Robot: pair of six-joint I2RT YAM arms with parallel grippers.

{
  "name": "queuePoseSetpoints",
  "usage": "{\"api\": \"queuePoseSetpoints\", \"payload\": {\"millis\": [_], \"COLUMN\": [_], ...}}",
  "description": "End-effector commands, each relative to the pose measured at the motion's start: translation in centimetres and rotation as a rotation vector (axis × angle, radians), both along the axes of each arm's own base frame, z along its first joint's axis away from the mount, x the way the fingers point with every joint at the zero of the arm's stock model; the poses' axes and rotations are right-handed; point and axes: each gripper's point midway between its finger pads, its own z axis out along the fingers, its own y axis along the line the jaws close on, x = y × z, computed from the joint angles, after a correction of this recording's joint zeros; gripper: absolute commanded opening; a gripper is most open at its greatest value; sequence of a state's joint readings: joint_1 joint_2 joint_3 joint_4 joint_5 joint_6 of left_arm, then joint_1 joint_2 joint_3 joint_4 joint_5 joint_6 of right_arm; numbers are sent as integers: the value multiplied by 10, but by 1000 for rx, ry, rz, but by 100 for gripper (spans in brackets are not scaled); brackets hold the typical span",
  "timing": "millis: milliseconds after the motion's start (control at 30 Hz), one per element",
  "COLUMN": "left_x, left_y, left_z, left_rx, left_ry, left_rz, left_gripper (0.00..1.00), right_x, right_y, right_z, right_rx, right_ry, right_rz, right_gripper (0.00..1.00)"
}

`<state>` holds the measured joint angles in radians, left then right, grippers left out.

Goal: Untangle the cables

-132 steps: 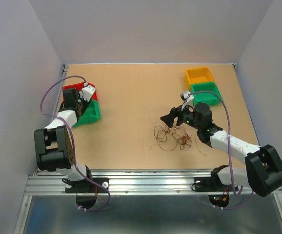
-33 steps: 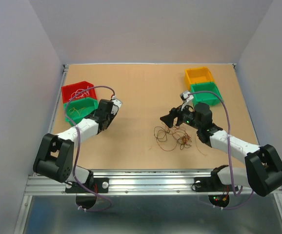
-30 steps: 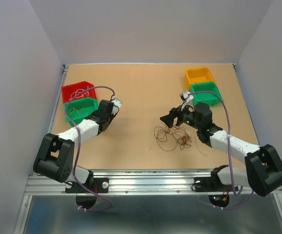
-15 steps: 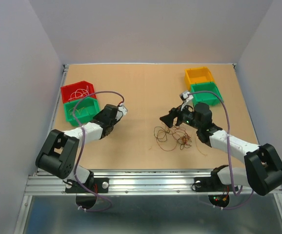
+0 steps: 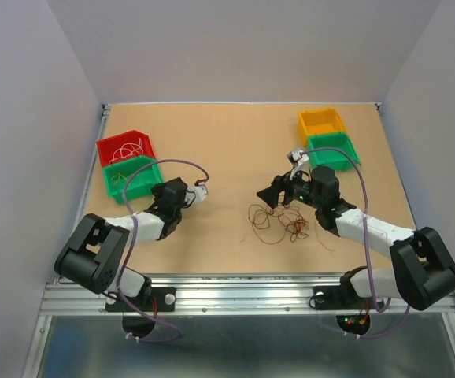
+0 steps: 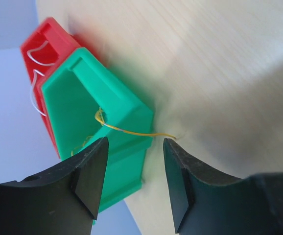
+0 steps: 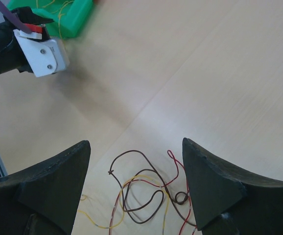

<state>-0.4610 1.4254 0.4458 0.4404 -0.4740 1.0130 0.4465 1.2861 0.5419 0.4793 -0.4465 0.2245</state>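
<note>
The cables lie as a loose tangle of brown, red and yellow wires on the table right of centre, seen close up in the right wrist view. My right gripper hangs open and empty just above the tangle's far edge. The left gripper is open and empty, close to the near right corner of the left green bin. One yellow wire trails over that bin's rim onto the table. More yellow wires lie inside the bin.
A red bin with whitish wires sits behind the left green bin. At the back right stand a yellow-orange bin and another green bin. Grey walls enclose the table on three sides.
My left arm has pulled back from the left bins, swinging right and nearer, and its jaws have opened slightly wider. The right arm and the tangle have barely moved.
</note>
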Motion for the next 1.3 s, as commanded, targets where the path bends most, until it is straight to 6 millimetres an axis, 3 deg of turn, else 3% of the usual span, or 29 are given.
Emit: {"api": "queuePoseSetpoints", "payload": {"millis": [0, 167, 633, 933, 1033, 1133, 1267], "left_x": [16, 16, 11, 11, 12, 11, 9], "left_y": [-16, -19, -6, -2, -3, -6, -11], "left_z": [41, 39, 26, 28, 28, 27, 29], "left_rx": [-50, -118, -76, -71, -67, -71, -82], "left_ry": [-195, -236, -347, -378, -386, -386, -395], "left_rz": [-54, 15, 119, 140, 138, 139, 127], "left_gripper": [59, 59, 59, 43, 46, 60, 61], "right_x": [6, 6, 6, 4, 3, 2, 3], "right_y": [9, 10, 13, 14, 14, 15, 16], "right_z": [26, 27, 26, 27, 28, 27, 27], "right_rx": [38, 41, 48, 53, 57, 57, 57], "right_ry": [-81, -82, -76, -79, -80, -78, -78], "right_rz": [30, 37, 52, 63, 68, 73, 76], "right_gripper": [80, 80, 80, 80, 80, 80, 80]}}
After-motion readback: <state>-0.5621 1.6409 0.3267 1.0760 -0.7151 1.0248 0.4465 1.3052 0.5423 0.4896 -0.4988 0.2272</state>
